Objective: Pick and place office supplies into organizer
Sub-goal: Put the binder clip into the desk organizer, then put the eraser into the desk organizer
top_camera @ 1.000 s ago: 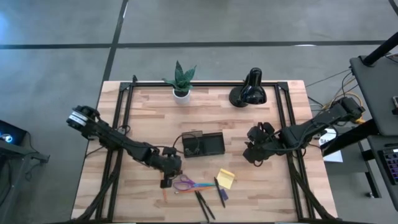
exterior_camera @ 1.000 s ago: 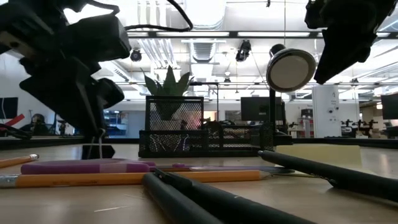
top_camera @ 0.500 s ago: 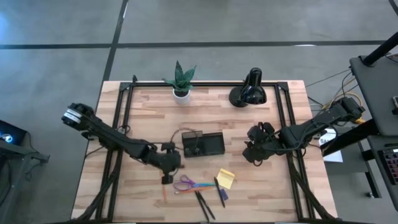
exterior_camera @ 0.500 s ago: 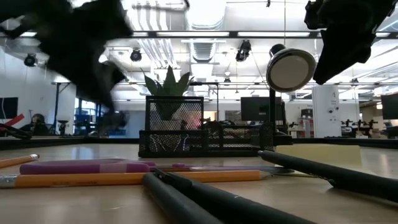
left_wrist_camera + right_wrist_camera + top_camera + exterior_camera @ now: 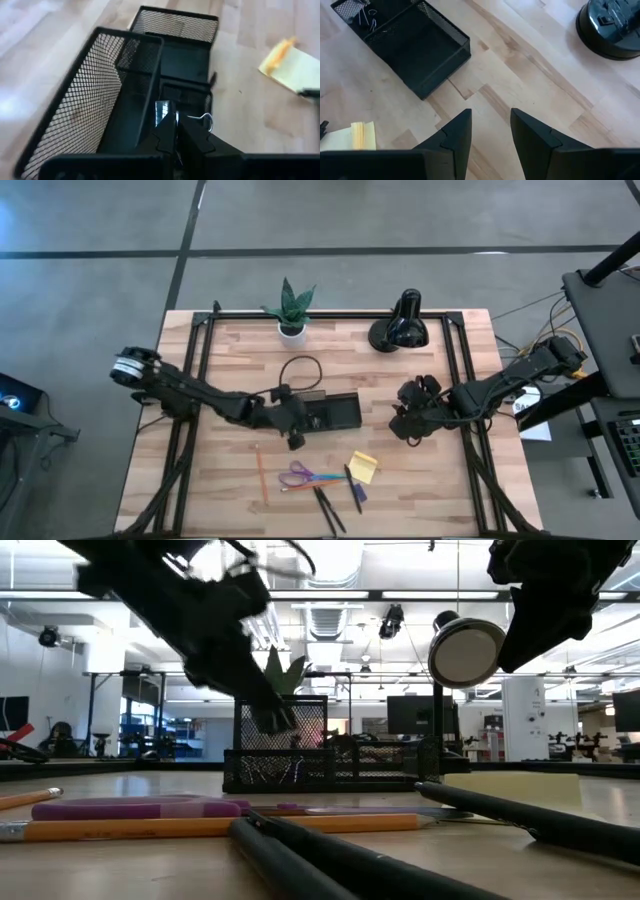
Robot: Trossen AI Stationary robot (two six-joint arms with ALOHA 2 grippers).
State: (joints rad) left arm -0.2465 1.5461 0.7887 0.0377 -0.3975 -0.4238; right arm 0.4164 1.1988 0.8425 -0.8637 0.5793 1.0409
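Left gripper [image 5: 176,131] hangs over the black mesh organizer [image 5: 327,412] mid-table, fingers pinched tight on a small black binder clip [image 5: 172,117], while the right gripper [image 5: 490,132] waits empty, jaws parted, over bare wood beside the organizer's other end.

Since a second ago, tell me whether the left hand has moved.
Yes. The left hand went from beside the scissors up the table to the organizer's left end, shut on the small black clip.
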